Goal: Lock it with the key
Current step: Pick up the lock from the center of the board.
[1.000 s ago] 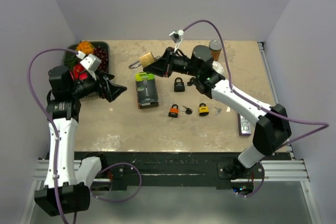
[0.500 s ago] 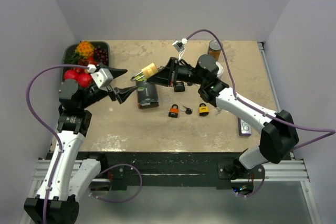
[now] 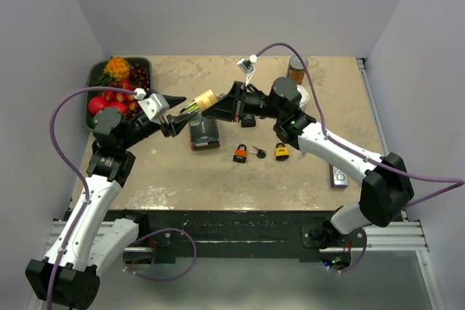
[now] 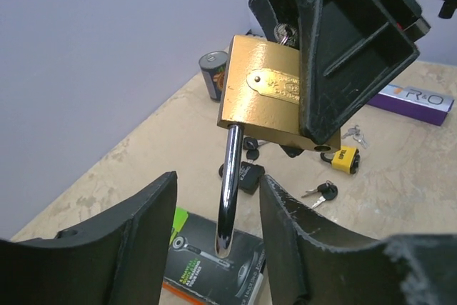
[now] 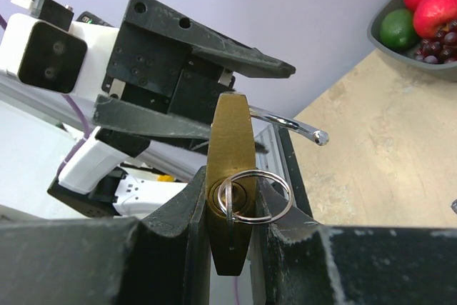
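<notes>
R jaws clamped on brass padlock (image 4: 264, 98); L jaws apart, astride its shackle (image 4: 230, 176); purple box (image 4: 418, 101) reads "R&O".

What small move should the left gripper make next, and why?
Probably close the left gripper on the shackle: its jaws stand either side of it, apart, and the free end is out of the brass padlock, which the right gripper clamps with the key in it.

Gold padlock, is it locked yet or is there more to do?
Not yet. Done: the right gripper holds the brass padlock, and the key sits in its keyhole. In hand: the left gripper stands open around the shackle, which is swung out. Left: push the shackle in and turn the key.
</notes>
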Tool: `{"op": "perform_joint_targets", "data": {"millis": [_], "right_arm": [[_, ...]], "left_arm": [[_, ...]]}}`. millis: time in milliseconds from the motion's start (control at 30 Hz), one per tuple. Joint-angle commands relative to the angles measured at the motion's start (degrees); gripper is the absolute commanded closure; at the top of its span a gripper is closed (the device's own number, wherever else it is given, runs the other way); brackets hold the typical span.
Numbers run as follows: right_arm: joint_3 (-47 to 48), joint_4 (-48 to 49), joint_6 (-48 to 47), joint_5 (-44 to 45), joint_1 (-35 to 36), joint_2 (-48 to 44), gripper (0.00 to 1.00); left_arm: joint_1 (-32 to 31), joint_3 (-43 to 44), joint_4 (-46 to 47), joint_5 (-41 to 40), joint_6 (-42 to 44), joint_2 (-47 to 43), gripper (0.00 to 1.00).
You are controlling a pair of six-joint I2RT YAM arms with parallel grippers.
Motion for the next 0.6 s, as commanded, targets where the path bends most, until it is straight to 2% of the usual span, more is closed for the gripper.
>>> {"op": "perform_joint_targets", "data": {"millis": [0, 333, 400, 467, 567], "right_arm": [[2.4, 5.3, 1.2, 1.6, 0.3, -3.4, 1.0], [2.3, 2.8, 0.1, 3.4, 0.3, -4.3, 1.0], [2.2, 2.8, 0.3, 3.4, 0.2, -4.2, 1.0], [2.3, 2.8, 0.3, 3.5, 0.3, -4.3, 1.0], [2.3, 1.7, -0.4, 3.8, 0.3, -4.5, 1.0]], "left_arm": [[-1.3, 1.2, 0.5, -4.3, 4.9, 1.2, 0.51], [-2.6, 1.7, -2.6, -4.4, 6.7, 3.0, 0.56], [-2.6, 1.7, -2.7, -4.4, 6.2, 3.3, 0.65], [-2.7, 1.8, -2.5, -4.2, 5.5, 3.6, 0.69], [-2.7, 2.4, -2.7, -3.0, 4.5, 4.0, 0.99]]}}
